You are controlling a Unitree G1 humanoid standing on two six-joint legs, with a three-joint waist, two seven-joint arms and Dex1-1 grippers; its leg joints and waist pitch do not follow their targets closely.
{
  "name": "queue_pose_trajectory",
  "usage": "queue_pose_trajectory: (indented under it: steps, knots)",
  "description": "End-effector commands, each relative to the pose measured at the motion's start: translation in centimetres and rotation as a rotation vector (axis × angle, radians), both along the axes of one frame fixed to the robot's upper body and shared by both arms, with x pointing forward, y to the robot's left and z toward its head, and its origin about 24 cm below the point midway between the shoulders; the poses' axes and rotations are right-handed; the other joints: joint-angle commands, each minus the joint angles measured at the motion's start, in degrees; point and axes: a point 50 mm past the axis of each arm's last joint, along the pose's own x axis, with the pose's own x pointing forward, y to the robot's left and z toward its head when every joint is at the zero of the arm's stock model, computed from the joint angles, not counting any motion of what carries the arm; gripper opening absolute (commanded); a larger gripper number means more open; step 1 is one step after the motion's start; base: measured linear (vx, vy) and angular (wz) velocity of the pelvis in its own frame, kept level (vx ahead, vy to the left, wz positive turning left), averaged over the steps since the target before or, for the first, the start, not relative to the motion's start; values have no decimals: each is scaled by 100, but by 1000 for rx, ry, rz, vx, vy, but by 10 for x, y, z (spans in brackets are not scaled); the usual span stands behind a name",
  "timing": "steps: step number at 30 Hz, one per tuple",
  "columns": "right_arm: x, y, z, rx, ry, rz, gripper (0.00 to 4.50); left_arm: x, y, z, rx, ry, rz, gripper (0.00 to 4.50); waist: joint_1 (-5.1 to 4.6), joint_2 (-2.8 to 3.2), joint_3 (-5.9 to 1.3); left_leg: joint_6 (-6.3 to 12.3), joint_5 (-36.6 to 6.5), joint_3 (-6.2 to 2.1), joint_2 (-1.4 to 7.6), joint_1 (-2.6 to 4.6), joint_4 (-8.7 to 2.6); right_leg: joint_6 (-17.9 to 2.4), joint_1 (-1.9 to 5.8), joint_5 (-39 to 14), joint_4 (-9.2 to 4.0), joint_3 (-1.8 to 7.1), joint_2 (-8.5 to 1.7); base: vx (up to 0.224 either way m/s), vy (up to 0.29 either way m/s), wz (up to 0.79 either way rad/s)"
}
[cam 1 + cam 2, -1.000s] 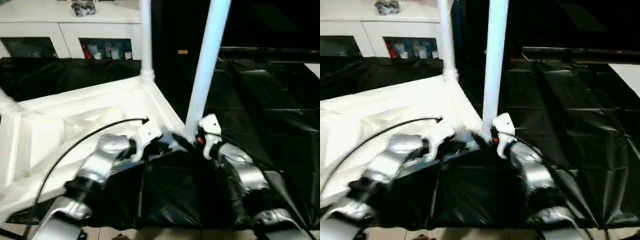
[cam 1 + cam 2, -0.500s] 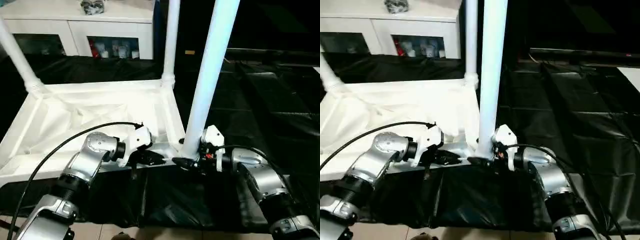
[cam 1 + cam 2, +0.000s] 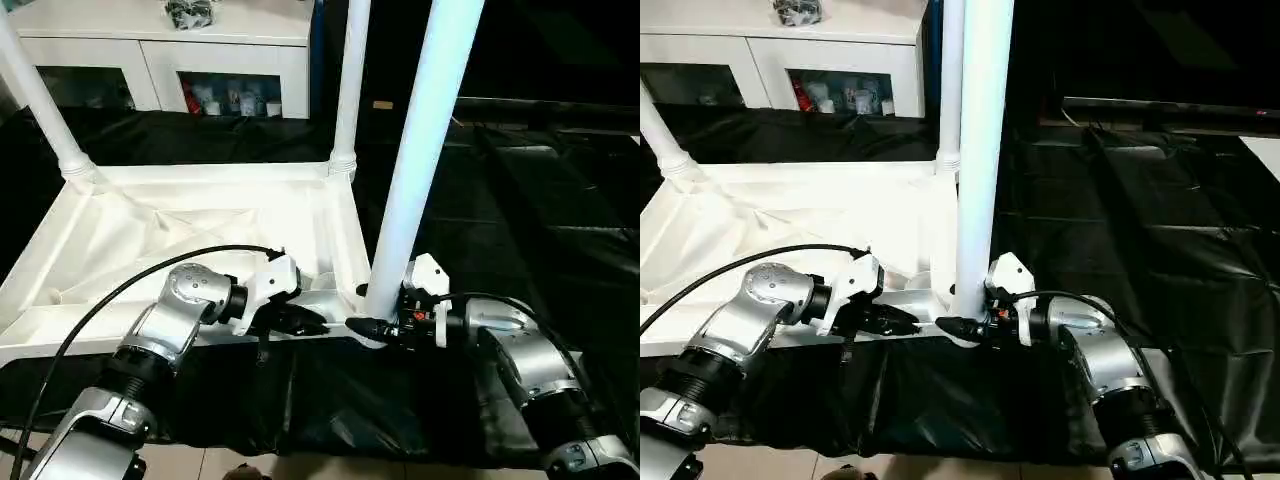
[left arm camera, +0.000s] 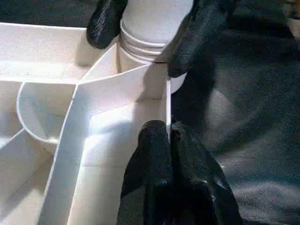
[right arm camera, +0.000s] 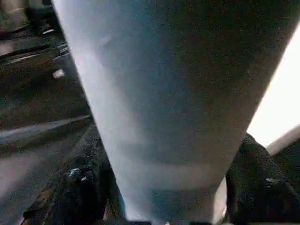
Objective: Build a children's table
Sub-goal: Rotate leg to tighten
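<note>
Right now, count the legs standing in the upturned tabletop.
3: near leg between the right hand's fingers, one at the far right corner, one far left. A fourth may be hidden.

Near leg runs off the top edge; upper end unseen. Far legs also cut off at the top. Items behind cabinet glass too small to identify. Object on cabinet top cropped, unidentifiable. Right claw partly hidden behind leg base.

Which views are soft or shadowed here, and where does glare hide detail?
Right wrist view: the near leg is blurred, half in shadow. Left wrist view: sharp, the left gripper casts shadow on the table top's rim. Eye views: glare flattens the ribs.
</note>
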Motion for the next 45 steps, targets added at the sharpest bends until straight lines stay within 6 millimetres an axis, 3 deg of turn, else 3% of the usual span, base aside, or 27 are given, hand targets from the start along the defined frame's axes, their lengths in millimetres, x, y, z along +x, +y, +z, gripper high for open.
queue_pose_trajectory:
  steps: [1,6,12,15,16,22,27,31,32,35,39,45]
  knots:
    - [1,23,-16,-34,44,-80,272,9,-29,14,-78,-71,39,0,-52,-30,-294,-11,-1960,-62,135,66,-398,-849,235,-2694,-532,257,-371,0,0,0]
    - [16,38,-22,6,95,-356,272,13,-56,11,-93,-111,170,0,-139,-19,-289,-39,-2188,-89,118,109,-400,-555,193,-3201,-636,232,-360,0,0,0]
    - [14,61,-32,-40,174,-418,272,17,-78,13,-128,-133,281,0,-164,-14,-279,-11,-2228,-88,111,106,-410,-527,172,-3144,-648,234,-342,0,0,0]
    - [15,64,-32,-46,156,-423,272,15,-82,13,-135,-127,270,0,-155,-17,-295,26,-2151,-91,107,85,-416,-509,199,-3036,-640,234,-351,0,0,0]
    - [15,65,-31,-36,143,-424,307,13,-83,12,-133,-127,260,0,-153,-12,-297,55,-2163,-80,106,93,-415,-520,186,-2997,-646,240,-349,0,0,0]
    - [15,58,-26,-7,123,-370,386,9,-75,13,-134,-123,200,0,-157,14,-306,86,-2183,-85,116,74,-433,-546,200,-2874,-636,246,-345,0,0,0]
    - [10,49,-20,-20,29,-232,392,3,-65,15,-135,-110,112,0,-137,8,-337,149,-1882,-72,133,24,-433,-690,249,-2324,-561,268,-348,0,0,0]
    - [3,35,-13,-5,-20,-76,392,-4,-50,15,-117,-88,-4,0,-94,15,-378,338,-1418,-31,143,24,-388,-1016,278,-1436,-456,291,-329,16,-5,0]
    - [2,32,-12,-3,-22,-48,392,-5,-47,15,-111,-82,-18,0,-106,15,-384,388,-1279,-26,138,-6,-371,-1112,301,-1150,-417,286,-316,0,0,0]
    - [-1,29,-11,-1,-17,0,392,-6,-42,14,-99,-72,-38,0,-105,30,-396,457,-1116,-18,152,8,-351,-1301,305,-758,-362,274,-296,0,0,0]
    - [-11,17,-7,10,22,163,392,-9,-29,14,-63,-47,-96,0,-64,32,-385,513,-1272,-5,170,23,-342,-1333,302,-892,-371,264,-292,0,0,0]
    - [-25,10,-6,10,98,326,357,-9,-20,14,-41,-22,-133,0,30,17,-341,326,-1720,2,191,74,-377,-1131,247,-1779,-467,286,-325,0,0,0]
